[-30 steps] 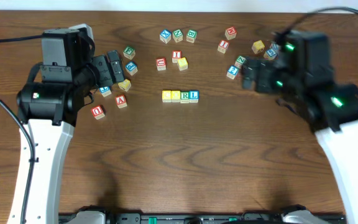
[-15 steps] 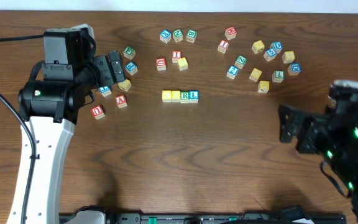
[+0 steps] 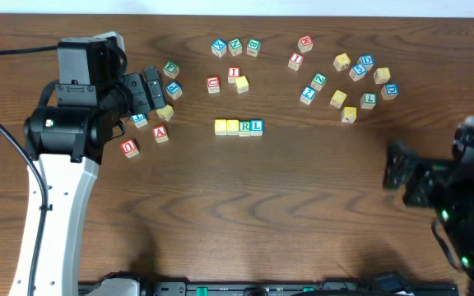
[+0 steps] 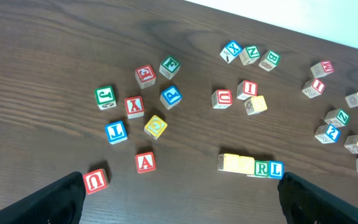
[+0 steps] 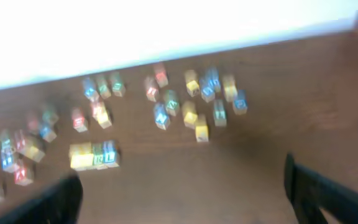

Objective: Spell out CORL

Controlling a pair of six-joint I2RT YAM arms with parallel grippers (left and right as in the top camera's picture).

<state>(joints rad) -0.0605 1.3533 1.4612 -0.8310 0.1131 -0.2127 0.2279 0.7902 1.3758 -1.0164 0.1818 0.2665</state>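
Four cubes stand touching in a row mid-table: two yellow-topped cubes [image 3: 226,127], the green R cube [image 3: 244,127] and the blue L cube [image 3: 257,126]. The left wrist view shows the same row [image 4: 249,166], and it appears blurred in the right wrist view [image 5: 93,155]. My left gripper [image 3: 155,89] hovers open over the loose cubes at the left, well apart from the row, its fingers [image 4: 61,199] empty. My right gripper [image 3: 401,174] hangs open and empty near the table's right front, far from the row.
Loose letter cubes lie scattered: a cluster at the back right [image 3: 356,78], a few at the back middle [image 3: 235,47], and more by my left gripper, among them a red A cube [image 3: 160,133] and a red U cube [image 3: 130,148].
My right arm has pulled back from the back-right cluster toward the front right edge, jaws open and empty. The left arm and the row of cubes have not moved.
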